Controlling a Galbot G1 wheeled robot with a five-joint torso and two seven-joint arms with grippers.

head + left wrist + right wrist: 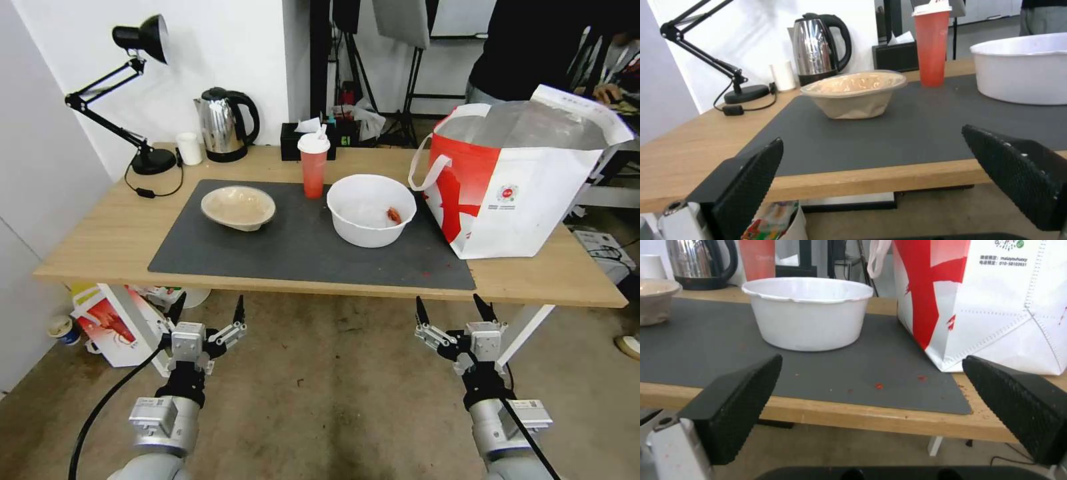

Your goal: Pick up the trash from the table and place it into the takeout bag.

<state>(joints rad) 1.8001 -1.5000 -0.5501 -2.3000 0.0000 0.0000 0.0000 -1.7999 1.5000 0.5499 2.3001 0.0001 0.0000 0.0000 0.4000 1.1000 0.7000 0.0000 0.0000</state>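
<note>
Both grippers, left gripper (207, 309) and right gripper (456, 311), spread, in front of table (100, 240) edge.

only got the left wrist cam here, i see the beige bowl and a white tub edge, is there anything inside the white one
Observer: Yes, the head view shows a small red scrap inside the white bowl.
Operator: where's the bag
Observer: The takeout bag stands on the table right of the white bowl, mouth open.
Operator: is the right arm doing anything
Observer: No. The right gripper hangs open in front of the table's front edge, level with the left gripper, also open.
</note>
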